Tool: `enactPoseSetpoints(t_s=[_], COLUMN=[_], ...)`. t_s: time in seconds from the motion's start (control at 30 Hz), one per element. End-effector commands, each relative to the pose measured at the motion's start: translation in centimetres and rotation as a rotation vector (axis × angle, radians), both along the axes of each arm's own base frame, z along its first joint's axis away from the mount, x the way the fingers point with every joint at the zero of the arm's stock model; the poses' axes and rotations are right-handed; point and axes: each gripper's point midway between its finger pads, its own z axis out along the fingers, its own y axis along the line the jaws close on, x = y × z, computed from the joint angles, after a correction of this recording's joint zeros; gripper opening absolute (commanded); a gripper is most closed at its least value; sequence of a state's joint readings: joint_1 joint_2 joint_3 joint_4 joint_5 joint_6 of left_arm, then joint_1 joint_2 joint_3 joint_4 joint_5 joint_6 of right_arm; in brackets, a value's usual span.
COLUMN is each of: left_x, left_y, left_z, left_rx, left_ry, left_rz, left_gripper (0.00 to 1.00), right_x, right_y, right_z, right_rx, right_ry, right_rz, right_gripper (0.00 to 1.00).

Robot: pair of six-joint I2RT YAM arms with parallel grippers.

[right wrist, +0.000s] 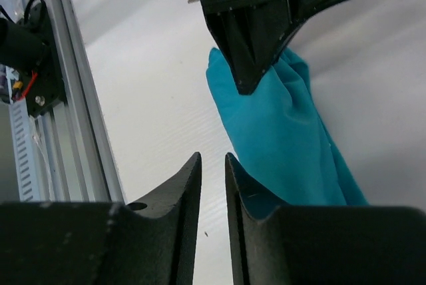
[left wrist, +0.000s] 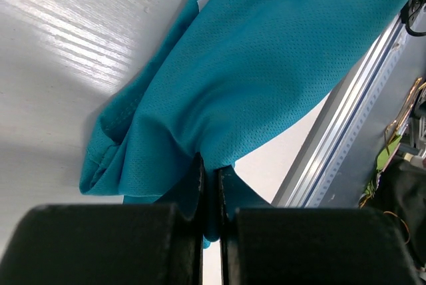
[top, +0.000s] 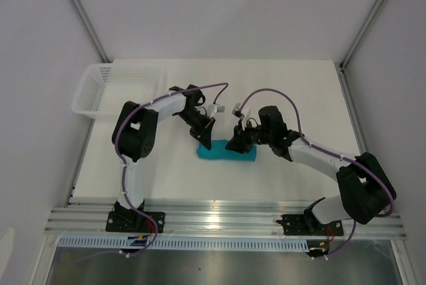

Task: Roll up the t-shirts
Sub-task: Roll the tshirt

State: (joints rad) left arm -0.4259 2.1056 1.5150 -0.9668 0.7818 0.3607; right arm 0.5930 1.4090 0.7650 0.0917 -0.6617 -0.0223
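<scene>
The teal t-shirt (top: 226, 152) lies bunched into a short roll on the white table between my two grippers. My left gripper (top: 205, 144) is at the roll's left end, and in the left wrist view (left wrist: 210, 172) it is shut on a fold of the t-shirt (left wrist: 266, 65). My right gripper (top: 234, 144) is over the roll's right part. In the right wrist view (right wrist: 213, 162) its jaws stand a little apart with only bare table between them, and the t-shirt (right wrist: 279, 138) lies just beside the right finger. The left gripper (right wrist: 247, 78) shows there, pinching the far end.
A white mesh basket (top: 93, 92) stands at the table's far left corner. The aluminium rail (top: 219, 222) with the arm bases runs along the near edge, close to the shirt in the wrist views (left wrist: 346, 132) (right wrist: 73, 112).
</scene>
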Motion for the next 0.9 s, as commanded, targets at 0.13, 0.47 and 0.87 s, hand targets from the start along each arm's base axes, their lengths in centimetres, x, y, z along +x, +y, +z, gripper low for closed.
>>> enactPoseSetpoints(t_s=[0.13, 0.47, 0.87], left_x=[2.2, 2.6, 3.5], left_y=[0.3, 0.5, 0.7], left_z=[-0.4, -0.7, -0.5], left_rx=[0.04, 0.06, 0.08], left_ry=[-0.041, -0.028, -0.05], left_rz=[0.048, 0.072, 0.059], left_gripper=[0.05, 0.09, 0.23], right_x=[3.1, 4.8, 7.7], right_y=[1.7, 1.3, 0.4], right_z=[0.1, -4.4, -5.5], right_rx=[0.093, 0.032, 0.105], right_ry=[-0.002, 0.128, 0.253], right_rz=[-0.111, -0.218, -0.34], right_gripper=[0.18, 0.14, 0.15])
